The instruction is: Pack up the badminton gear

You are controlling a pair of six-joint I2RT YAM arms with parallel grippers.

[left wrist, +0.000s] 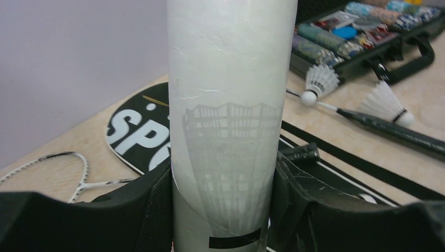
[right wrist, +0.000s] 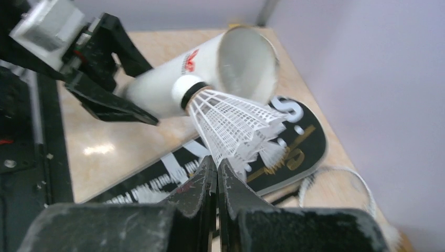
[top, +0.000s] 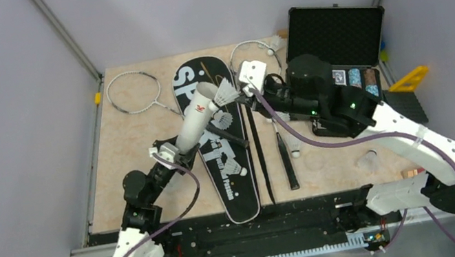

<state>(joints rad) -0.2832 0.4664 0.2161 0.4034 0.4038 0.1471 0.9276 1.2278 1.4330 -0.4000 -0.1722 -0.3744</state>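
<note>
My left gripper point(top: 173, 155) is shut on the lower end of the white tube point(top: 198, 116) and holds it tilted, open mouth up and away. In the left wrist view the tube point(left wrist: 231, 105) fills the space between the jaws of that gripper point(left wrist: 223, 210). My right gripper point(top: 238, 95) is shut on the feather skirt of a shuttlecock point(top: 225, 92). Its cork end point(right wrist: 189, 89) sits just outside the tube's mouth point(right wrist: 246, 58). The black "SPORT" bag point(top: 224, 164) lies flat below. One racket point(top: 135, 91) lies at the far left, another point(top: 285, 154) right of the bag.
Two more shuttlecocks point(top: 222, 119) point(top: 237, 167) lie on the bag. The open black case of poker chips point(top: 336, 40) stands at the far right, with a yellow triangle point(top: 410, 79) beside it. Grey walls close in both sides.
</note>
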